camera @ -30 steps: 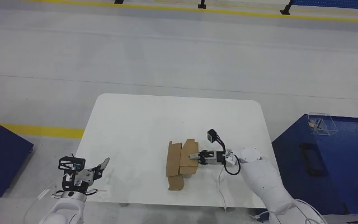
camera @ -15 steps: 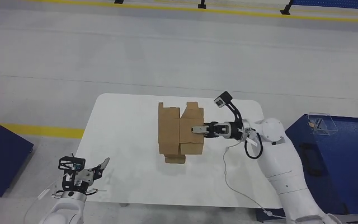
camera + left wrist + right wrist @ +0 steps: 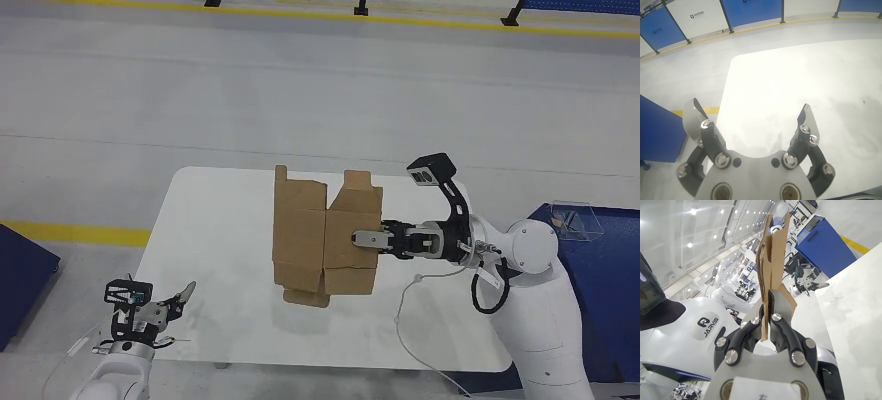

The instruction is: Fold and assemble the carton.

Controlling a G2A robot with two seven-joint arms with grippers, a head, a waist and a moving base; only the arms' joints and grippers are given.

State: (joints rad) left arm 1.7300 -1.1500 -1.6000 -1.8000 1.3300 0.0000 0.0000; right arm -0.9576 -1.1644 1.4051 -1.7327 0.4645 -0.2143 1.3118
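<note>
A flattened brown carton (image 3: 322,238) hangs in the air above the middle of the white table (image 3: 220,210), its flaps spread. My right gripper (image 3: 358,239) is shut on its right edge. In the right wrist view the carton (image 3: 770,262) shows edge-on, pinched between the two fingers (image 3: 780,306), with the gripper (image 3: 766,296) clamped on its lower part. My left gripper (image 3: 178,297) rests at the table's front left corner, apart from the carton. In the left wrist view that gripper (image 3: 751,108) stands open over bare table, nothing between its fingers.
A blue cabinet (image 3: 585,290) stands to the right of the table, with a clear holder (image 3: 574,220) on top. Another blue cabinet (image 3: 20,275) sits off the left side. A cable (image 3: 410,320) trails from my right arm over the table's front right.
My right gripper has lifted the carton off the table, carrying it up and toward the far side. The carton now looms larger in the top view. My left arm has kept still.
</note>
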